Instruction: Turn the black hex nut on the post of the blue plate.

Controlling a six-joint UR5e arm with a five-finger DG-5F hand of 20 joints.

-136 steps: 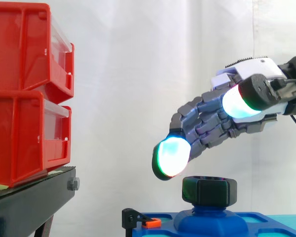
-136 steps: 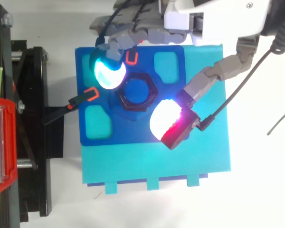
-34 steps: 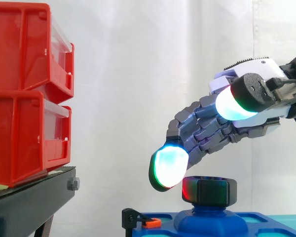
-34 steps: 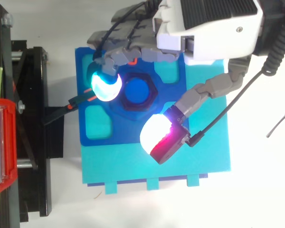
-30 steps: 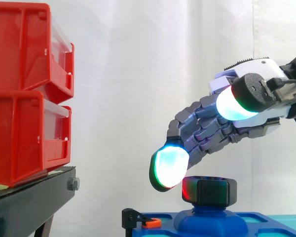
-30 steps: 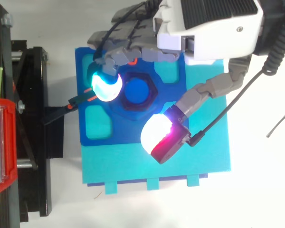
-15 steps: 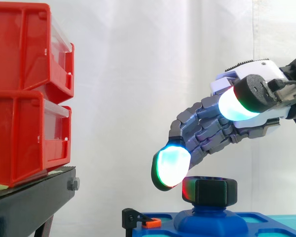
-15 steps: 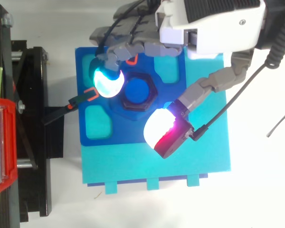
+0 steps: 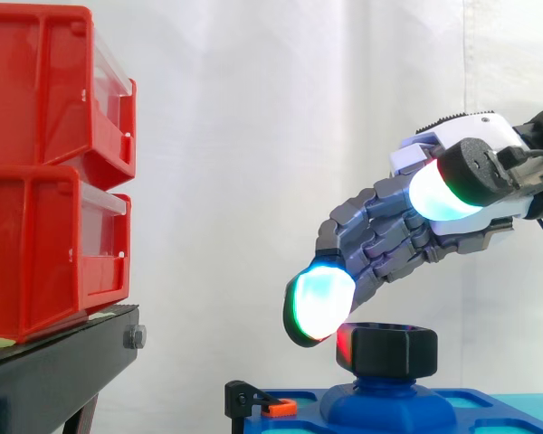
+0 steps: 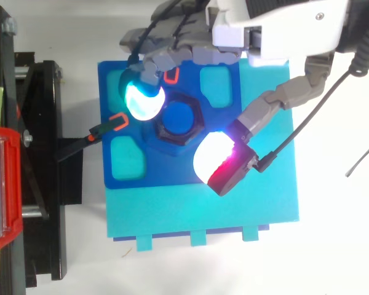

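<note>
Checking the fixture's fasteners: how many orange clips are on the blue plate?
2. One orange clip sits at the blue plate's left edge in the top view; the other lies near its top edge, beside the hand. The hand may hide more.

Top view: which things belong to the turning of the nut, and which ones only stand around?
Job: black hex nut, post, blue plate, hand.
Around: red bins, black stand, turquoise board.
</note>
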